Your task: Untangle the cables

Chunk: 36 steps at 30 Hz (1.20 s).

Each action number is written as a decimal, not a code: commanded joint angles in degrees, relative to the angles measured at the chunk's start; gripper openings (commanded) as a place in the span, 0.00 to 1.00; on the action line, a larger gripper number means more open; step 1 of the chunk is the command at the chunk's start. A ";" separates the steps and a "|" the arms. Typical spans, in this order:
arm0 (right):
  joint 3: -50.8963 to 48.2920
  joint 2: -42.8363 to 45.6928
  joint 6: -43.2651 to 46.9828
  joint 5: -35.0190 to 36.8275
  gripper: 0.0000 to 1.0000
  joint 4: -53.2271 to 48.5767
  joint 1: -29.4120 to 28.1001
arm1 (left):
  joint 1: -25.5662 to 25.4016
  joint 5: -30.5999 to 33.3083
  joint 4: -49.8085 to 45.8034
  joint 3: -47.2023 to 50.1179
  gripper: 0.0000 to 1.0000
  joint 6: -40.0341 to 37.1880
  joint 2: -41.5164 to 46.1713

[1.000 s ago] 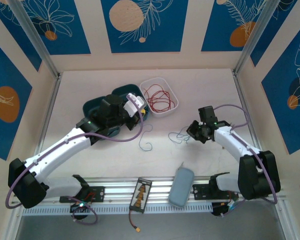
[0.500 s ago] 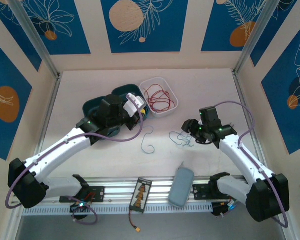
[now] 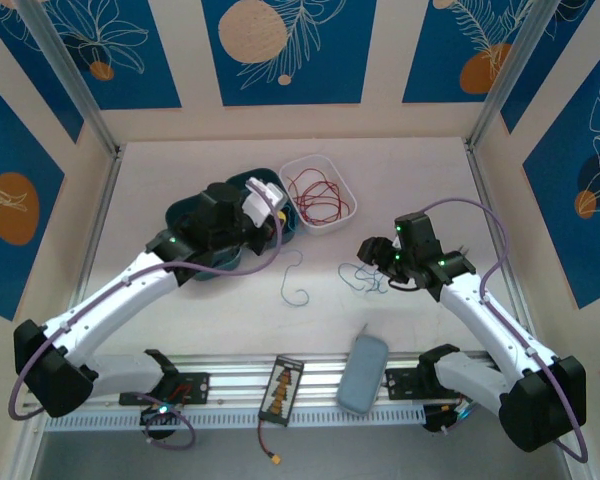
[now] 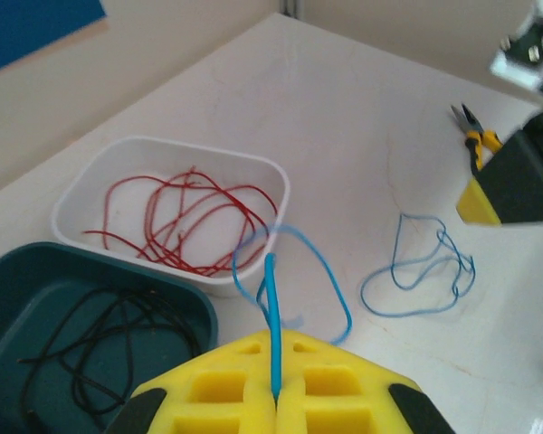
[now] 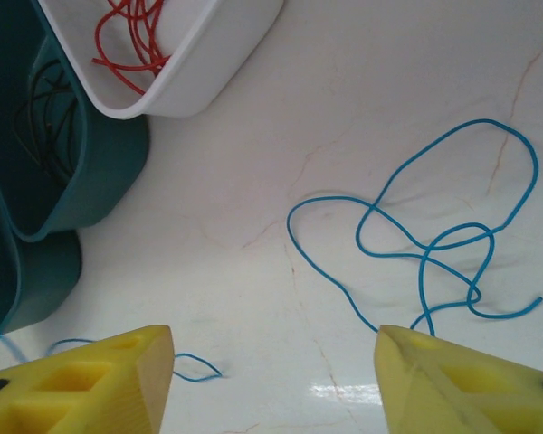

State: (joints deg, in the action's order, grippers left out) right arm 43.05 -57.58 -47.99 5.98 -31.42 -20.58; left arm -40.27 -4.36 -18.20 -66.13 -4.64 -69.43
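The cables are thin wires. My left gripper point(image 4: 275, 363) is shut on a blue wire point(image 4: 271, 298), whose loop hangs in front of the white tray. In the top view the left gripper point(image 3: 273, 213) is raised beside the trays, and that wire point(image 3: 296, 283) trails down to the table. A second blue wire point(image 5: 434, 237) lies loosely coiled on the table. My right gripper point(image 5: 276, 380) hovers open just short of it with nothing between its fingers. Red wires point(image 4: 176, 217) lie in the white tray point(image 4: 68, 203). Black wires point(image 4: 90, 339) lie in the teal tray point(image 4: 9, 271).
A grey case point(image 3: 362, 372) and a small circuit board point(image 3: 280, 388) with a yellow-plugged lead sit on the rail at the near edge. Yellow-handled pliers point(image 4: 475, 134) lie beyond the right gripper. The white tray point(image 3: 317, 190) and teal trays point(image 3: 195, 260) stand at the back centre.
The right gripper has opened, let go of the coiled blue wire and shifted left and up. The left gripper, still shut on its wire, has barely moved.
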 commanded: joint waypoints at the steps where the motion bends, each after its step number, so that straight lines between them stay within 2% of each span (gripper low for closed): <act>1: 1.17 -0.15 0.87 1.82 0.67 -2.23 -0.25 | 1.64 3.01 -5.91 -7.15 0.00 2.15 2.19; 9: 1.56 -1.26 1.13 3.69 0.86 -4.48 -0.34 | 3.73 7.71 -12.36 -16.90 0.00 0.48 3.85; 12: 1.58 -1.48 0.95 4.52 0.99 -4.99 -0.41 | 4.75 12.50 -13.73 -19.16 0.00 -1.14 4.30; 16: 1.43 -1.56 0.63 5.18 0.99 -5.13 -0.49 | 7.11 18.84 -15.44 -22.40 0.00 -3.58 3.95; 21: 1.67 -2.09 0.03 5.69 0.99 -5.89 -0.49 | 11.71 21.03 -16.08 -24.00 0.00 -5.24 3.71; 28: 2.19 -2.80 -0.22 5.76 0.99 -6.01 -0.50 | 20.27 19.86 -15.92 -20.81 0.00 -4.17 2.40; 36: 3.61 -3.67 -0.26 6.28 0.99 -7.33 -0.74 | 28.79 12.43 -14.59 -14.42 0.00 1.30 -0.02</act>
State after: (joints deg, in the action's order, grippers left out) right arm 44.80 -61.04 -47.22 11.22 -36.99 -20.80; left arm -13.50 11.73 -33.50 -81.80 -5.98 -68.88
